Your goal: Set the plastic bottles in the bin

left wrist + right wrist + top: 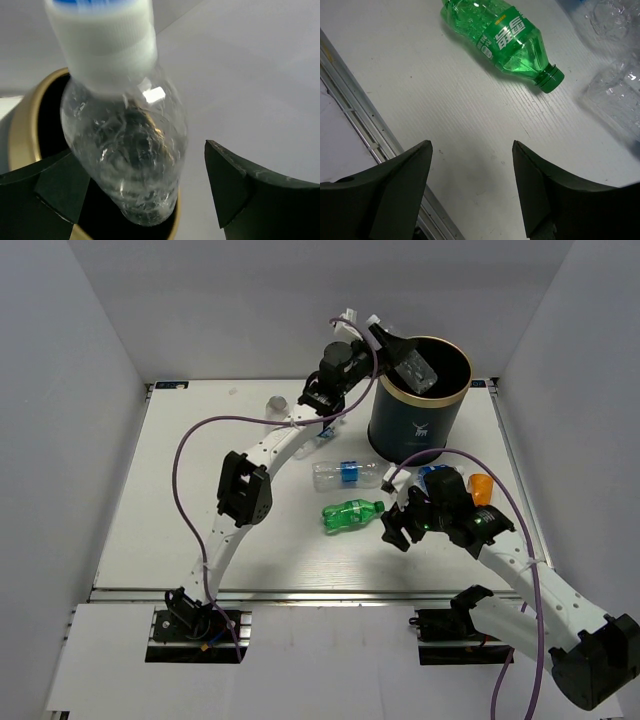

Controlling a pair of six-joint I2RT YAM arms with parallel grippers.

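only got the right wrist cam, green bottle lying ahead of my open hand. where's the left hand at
Observer: The left hand is open above the bin. A clear white-capped bottle is between its fingers, base pointing into the bin's mouth.
Operator: ok where's the bin from my green one
Observer: Beyond the green bottle and off to its right. A clear bottle with a blue label lies between them.
Operator: anything off to my right
Observer: An orange item lies just right of the right hand, partly hidden from above. I cannot tell what it is.
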